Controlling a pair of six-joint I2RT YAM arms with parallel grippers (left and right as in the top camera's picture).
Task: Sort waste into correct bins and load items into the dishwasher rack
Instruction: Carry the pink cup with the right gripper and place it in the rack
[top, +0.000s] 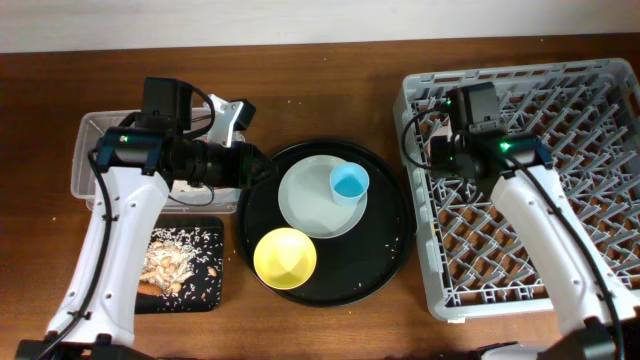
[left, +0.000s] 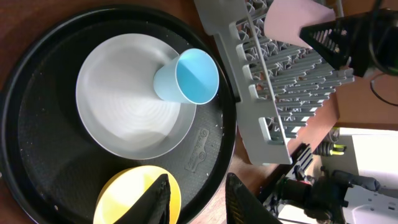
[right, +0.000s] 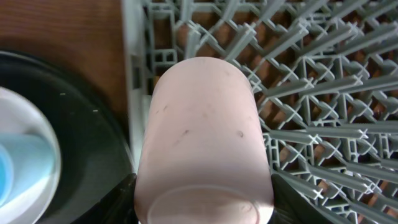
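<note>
Pink cup (right: 202, 143) sits clamped in the right gripper (right: 202, 200) above the dishwasher rack's (right: 311, 93) far-left corner: rack loading is in hand. Next, judged: lower it among the pegs, release. Left gripper (left: 198, 199) stands open, empty, over the round tray (left: 37, 155).

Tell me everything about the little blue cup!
The blue cup is small, light blue, smooth plastic by its look, wider at the mouth than at the base. It looks empty and seems to stand mouth up at the edge of the pale plate, inside the round black tray. Nothing else touches it.
</note>
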